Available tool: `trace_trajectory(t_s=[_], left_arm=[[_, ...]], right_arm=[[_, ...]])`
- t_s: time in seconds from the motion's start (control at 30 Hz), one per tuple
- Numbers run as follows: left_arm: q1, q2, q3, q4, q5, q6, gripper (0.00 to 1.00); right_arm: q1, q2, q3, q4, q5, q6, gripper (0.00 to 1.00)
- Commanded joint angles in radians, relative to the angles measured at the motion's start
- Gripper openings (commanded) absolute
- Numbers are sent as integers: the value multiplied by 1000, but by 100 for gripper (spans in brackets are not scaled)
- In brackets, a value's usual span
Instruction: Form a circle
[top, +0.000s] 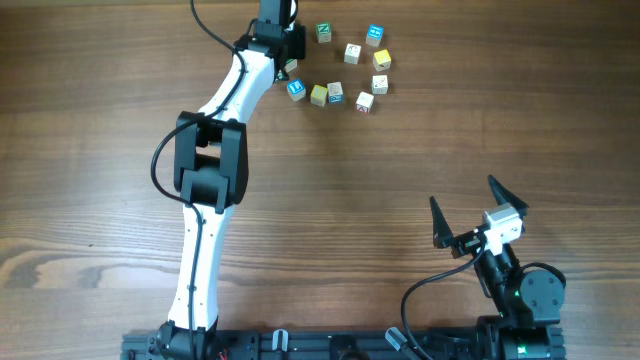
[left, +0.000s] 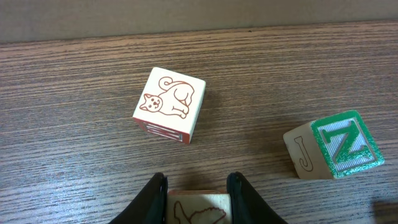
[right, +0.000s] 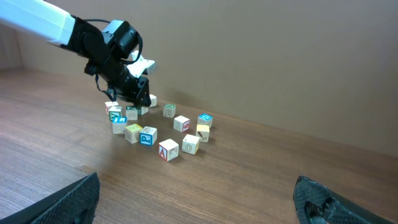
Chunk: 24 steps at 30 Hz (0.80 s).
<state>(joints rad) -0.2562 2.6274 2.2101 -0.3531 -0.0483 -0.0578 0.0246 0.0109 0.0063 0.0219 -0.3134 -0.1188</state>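
At the tabletop's far side, we see the left pincer clamping a cream cube; the right pincer gapes open.

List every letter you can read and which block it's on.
"Z": top face of the green-topped block.
"J": that block's side face.
"A": red, on the white block.
Cat block, and the picture block in the left gripper: no readable letter.
Other blocks: too small or blurred.

ltr cubes in loose ring
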Motion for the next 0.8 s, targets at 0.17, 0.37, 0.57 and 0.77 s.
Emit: trace_trajectory(t_s=[0.17,0.37,0.57,0.77], left_arm=[[-1,-151,16,-39,-6,2,22],[-1,-310,16,-146,-6,2,22],[-1,-494,16,-324,-5,2,26],[-2,-685,16,-752,38,-5,31]], right_arm=[[2,-7,-1,3,3,-10,100],[2,-7,-1,3,3,-10,100],[2,-7,-1,3,3,-10,100],[2,-7,-1,3,3,-10,99]])
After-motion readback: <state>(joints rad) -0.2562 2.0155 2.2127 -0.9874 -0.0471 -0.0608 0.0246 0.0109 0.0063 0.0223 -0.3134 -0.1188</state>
